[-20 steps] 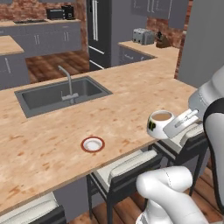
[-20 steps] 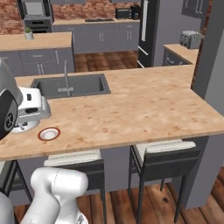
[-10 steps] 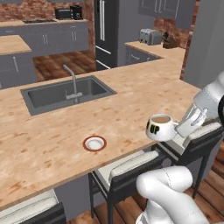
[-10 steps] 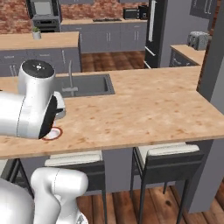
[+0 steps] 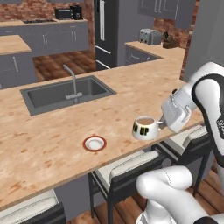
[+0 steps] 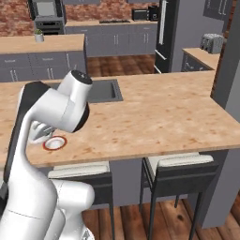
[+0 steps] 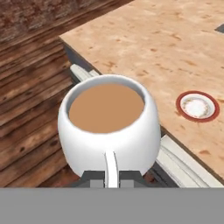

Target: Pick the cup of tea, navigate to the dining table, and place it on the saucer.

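Our gripper (image 5: 162,124) clamps the cup of tea (image 5: 145,127) by its handle; the saucer (image 5: 94,143) lies at nine o'clock on the dining table (image 5: 52,131).

Tea cup, saucer, dining table — as seen

Cup of tea (image 5: 145,127): white, black patch, upright, brown-filled, above table edge. Saucer (image 5: 95,143): white, red-rimmed, empty — at cup's 9 o'clock, apart. Dining table (image 5: 52,144): light wood-grain.

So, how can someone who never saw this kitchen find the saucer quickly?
Look at the long wooden dining table with the grey sink. Near its front edge, in front of the sink, lies the saucer: a small round white dish, the one thing there with a red-orange rim.
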